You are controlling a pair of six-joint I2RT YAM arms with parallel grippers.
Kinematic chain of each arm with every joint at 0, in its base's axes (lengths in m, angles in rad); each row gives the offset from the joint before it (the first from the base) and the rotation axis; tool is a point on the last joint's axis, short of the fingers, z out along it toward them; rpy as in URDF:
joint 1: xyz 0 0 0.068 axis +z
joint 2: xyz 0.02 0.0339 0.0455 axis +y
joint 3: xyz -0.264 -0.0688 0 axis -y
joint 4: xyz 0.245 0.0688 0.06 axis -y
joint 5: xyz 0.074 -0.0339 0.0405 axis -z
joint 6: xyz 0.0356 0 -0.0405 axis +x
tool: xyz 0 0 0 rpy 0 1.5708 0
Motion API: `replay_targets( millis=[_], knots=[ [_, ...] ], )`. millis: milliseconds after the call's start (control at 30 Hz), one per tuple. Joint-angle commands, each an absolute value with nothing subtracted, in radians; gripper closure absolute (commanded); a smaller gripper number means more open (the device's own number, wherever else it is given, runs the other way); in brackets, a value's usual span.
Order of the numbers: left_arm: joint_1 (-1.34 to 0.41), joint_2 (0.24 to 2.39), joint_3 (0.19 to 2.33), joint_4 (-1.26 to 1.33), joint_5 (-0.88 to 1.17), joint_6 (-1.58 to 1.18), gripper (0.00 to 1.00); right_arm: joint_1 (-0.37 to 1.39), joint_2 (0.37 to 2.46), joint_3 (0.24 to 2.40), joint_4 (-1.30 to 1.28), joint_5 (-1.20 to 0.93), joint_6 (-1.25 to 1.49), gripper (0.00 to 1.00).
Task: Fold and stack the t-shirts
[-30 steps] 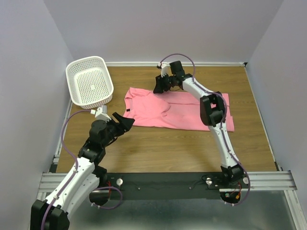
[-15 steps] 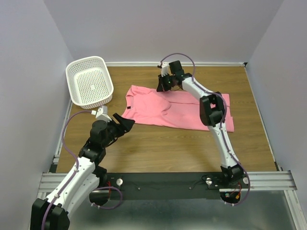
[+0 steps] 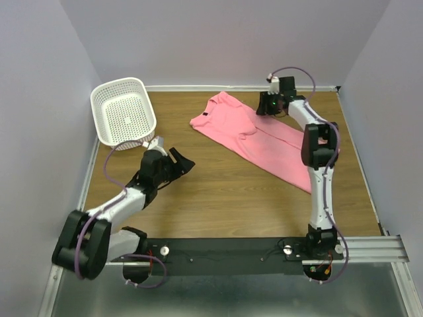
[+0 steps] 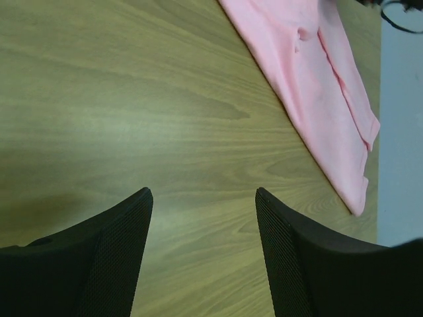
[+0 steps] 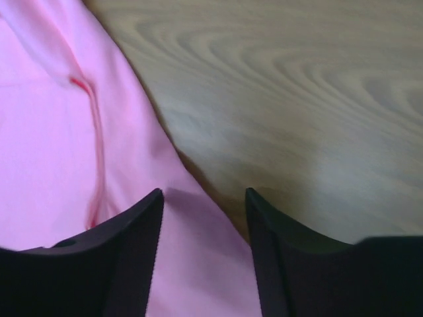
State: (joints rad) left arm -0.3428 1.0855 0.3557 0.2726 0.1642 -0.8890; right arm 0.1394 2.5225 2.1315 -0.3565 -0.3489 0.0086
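Note:
The pink t-shirt (image 3: 264,142) lies spread on the wooden table as a slanted band, running from the far middle toward the right. My right gripper (image 3: 262,108) sits at its far edge. In the right wrist view that gripper (image 5: 204,192) is open, with the t-shirt's edge (image 5: 59,132) lying flat under and between its fingers. My left gripper (image 3: 186,160) hovers low over bare wood left of the t-shirt. In the left wrist view it (image 4: 202,193) is open and empty, and the t-shirt (image 4: 317,72) lies ahead to the right.
A white perforated basket (image 3: 117,83) stands tilted at the far left corner, just beyond the left arm. Grey walls close the table on three sides. Bare wood shows between the t-shirt and the arms' bases.
The t-shirt has been dragged from lying straight across to a slant, its right end pulled nearer. My right gripper moved right along the far edge and reopened. My left arm dropped lower.

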Motion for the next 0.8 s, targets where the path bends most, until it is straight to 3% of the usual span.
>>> replay_targets(
  millis=[0,200,433,500,600,700,767],
  knots=[
    [-0.368,1.352,0.514,0.429,0.213,-0.838,0.29,0.101,2.337,1.97,-0.382,-0.327,-0.106,0.38],
    [-0.393,1.753,0.803,0.411,0.155,-0.886,0.42,0.026,1.969,1.625,-0.382,-0.523,-0.3,0.25],
    [-0.391,1.991,1.128,0.119,0.011,-0.95,0.44,0.026,1.593,1.289,-0.38,-0.652,-0.325,0.24],
    [-0.388,2.069,1.205,0.033,-0.021,-0.959,0.53,0.028,1.54,1.234,-0.38,-0.682,-0.315,0.24],
    [-0.384,2.138,1.337,-0.081,-0.018,-0.937,0.54,0.028,1.474,1.19,-0.379,-0.712,-0.307,0.24],
    [-0.374,2.178,1.397,-0.129,-0.023,-0.907,0.72,0.025,1.418,1.148,-0.379,-0.718,-0.31,0.24],
    [-0.367,2.191,1.427,-0.153,-0.025,-0.881,0.79,0.026,1.39,1.131,-0.38,-0.715,-0.314,0.24]
  ],
)
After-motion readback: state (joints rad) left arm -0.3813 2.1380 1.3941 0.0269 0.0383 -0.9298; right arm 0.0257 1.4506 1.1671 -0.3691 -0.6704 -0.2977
